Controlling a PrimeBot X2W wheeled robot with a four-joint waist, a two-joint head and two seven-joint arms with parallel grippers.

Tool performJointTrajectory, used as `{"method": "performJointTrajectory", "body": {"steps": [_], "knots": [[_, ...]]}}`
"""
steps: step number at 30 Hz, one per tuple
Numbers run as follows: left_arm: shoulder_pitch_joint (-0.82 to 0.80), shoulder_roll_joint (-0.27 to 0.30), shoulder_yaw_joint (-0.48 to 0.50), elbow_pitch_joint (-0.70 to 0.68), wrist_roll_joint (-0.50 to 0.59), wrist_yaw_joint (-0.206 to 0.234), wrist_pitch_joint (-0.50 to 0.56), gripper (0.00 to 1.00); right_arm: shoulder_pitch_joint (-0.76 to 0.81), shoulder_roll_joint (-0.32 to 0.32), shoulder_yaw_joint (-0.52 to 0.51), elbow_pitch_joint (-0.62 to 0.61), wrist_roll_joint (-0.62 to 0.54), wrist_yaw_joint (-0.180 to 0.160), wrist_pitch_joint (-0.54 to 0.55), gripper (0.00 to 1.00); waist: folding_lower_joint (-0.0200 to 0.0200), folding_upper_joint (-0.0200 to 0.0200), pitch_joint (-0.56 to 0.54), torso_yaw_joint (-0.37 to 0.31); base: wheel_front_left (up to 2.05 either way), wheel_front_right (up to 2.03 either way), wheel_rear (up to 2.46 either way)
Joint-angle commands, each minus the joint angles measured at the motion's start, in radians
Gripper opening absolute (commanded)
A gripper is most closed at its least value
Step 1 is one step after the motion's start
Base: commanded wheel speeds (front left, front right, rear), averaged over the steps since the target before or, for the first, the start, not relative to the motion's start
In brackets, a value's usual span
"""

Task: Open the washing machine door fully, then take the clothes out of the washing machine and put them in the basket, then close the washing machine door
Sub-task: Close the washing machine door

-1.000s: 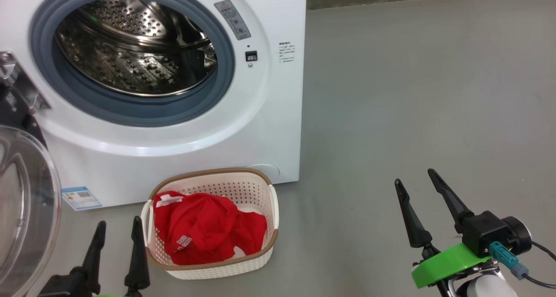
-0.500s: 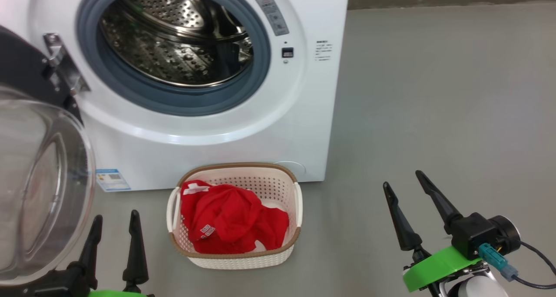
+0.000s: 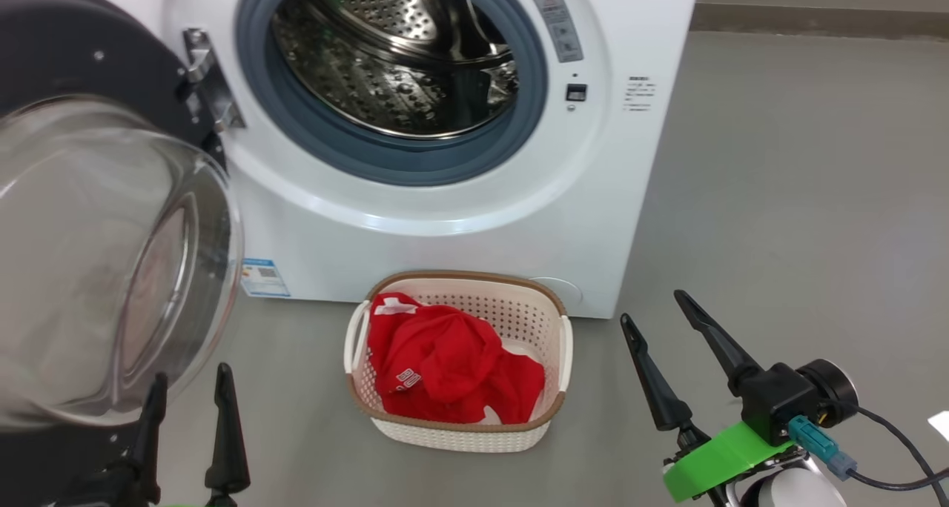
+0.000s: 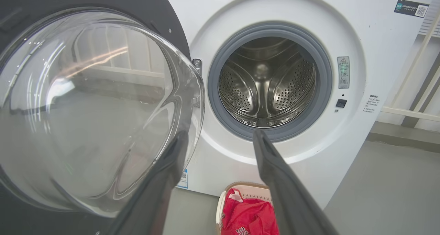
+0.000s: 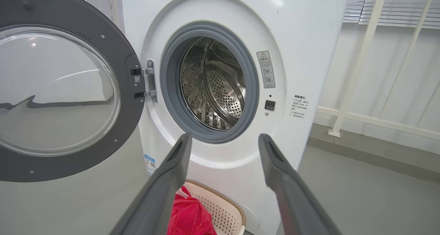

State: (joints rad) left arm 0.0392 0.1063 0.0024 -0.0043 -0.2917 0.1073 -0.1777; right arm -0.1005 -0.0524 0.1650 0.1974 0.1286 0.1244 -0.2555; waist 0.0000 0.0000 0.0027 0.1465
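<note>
The white washing machine (image 3: 460, 218) stands with its round opening uncovered, and the steel drum (image 3: 393, 55) looks bare inside. The washing machine door (image 3: 96, 255) is swung wide to the left, its glass bowl bulging toward me. In front of the machine sits the basket (image 3: 460, 436), holding the red clothes (image 3: 445, 366) with a little white fabric. My left gripper (image 3: 190, 373) is open just below the door's glass. My right gripper (image 3: 652, 306) is open to the right of the basket. The left wrist view shows the door (image 4: 86, 108) close by on its left and the drum (image 4: 268, 87) ahead.
Grey floor (image 3: 801, 196) spreads to the right of the machine. A baseboard (image 3: 815, 18) runs along the back wall. White window rails (image 5: 371, 118) stand behind the machine's right side. A cable (image 3: 890, 485) hangs from my right wrist.
The whole head view has shifted right, so the camera has turned left and more of the door now shows. Basket, clothes and door stand as before. Both grippers stay open.
</note>
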Motion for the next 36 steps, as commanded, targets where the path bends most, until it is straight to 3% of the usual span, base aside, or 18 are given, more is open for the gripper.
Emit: {"method": "performJointTrajectory", "body": {"steps": [1,17,36], "knots": [[-0.007,0.017,0.033,-0.034,0.012,0.013,-0.001,1.00,-0.044,-0.002,0.026,-0.030,-0.008,0.006,-0.006,1.00,0.0000,0.0000,-0.005,0.032,0.00,0.00,0.00],[0.017,0.028,0.036,-0.088,0.021,0.046,0.016,1.00,-0.049,-0.008,0.055,-0.039,0.002,0.006,-0.006,1.00,0.0000,0.0000,-0.021,0.136,0.00,0.00,0.00],[0.032,0.047,0.039,-0.099,0.027,0.072,0.030,1.00,-0.042,-0.005,0.059,-0.030,0.004,0.006,-0.006,1.00,0.0000,0.0000,-0.038,0.210,0.00,0.00,0.00]]}}
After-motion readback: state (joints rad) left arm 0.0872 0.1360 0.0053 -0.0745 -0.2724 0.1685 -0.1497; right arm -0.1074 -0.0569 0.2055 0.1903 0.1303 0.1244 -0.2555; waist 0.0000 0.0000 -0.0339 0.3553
